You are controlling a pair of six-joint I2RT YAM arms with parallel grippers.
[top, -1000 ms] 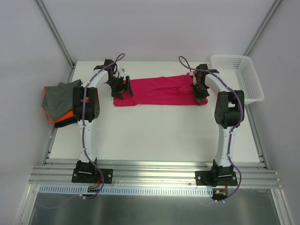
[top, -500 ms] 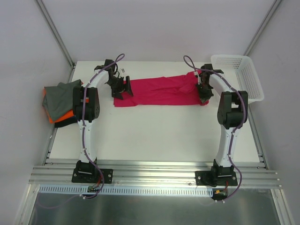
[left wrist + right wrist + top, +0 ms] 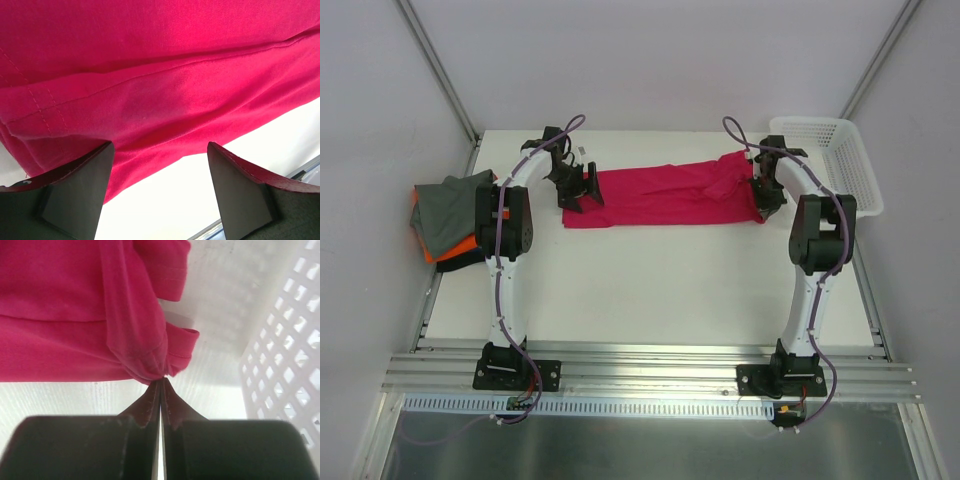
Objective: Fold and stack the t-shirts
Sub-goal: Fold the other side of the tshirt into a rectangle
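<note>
White bench (image 3: 650,290) fills the middle of a pale-walled cell, with both arms bolted at its 6 o'clock edge. Over at 9 o'clock a heap of shirts (image 3: 448,212) hangs off the side: grey on top, orange showing beneath, something dark under that. How many are in it I cannot tell.

From above, the tip of the right arm (image 3: 817,225) is hidden by its own wrist. Its own camera settles it: the jaws are pressed tight together, pinching a bunched corner of the pink shirt (image 3: 665,195). The left arm (image 3: 510,215) has its jaws spread wide over the shirt's left end at about 11 o'clock, gripping nothing. Whether they touch the cloth is unclear.

That shirt is bright magenta and lies as a long creased band across the far half of the bench, from 11 o'clock to 1 o'clock. Its right end is gathered into folds at the pinch, with a stitched cuff (image 3: 182,342) curling just beside it. Close up on the left, a double-stitched hem (image 3: 47,107) runs across layered cloth, whose ends are cut off.

At 2 o'clock a white mesh basket (image 3: 840,170) sits near the right wrist.
</note>
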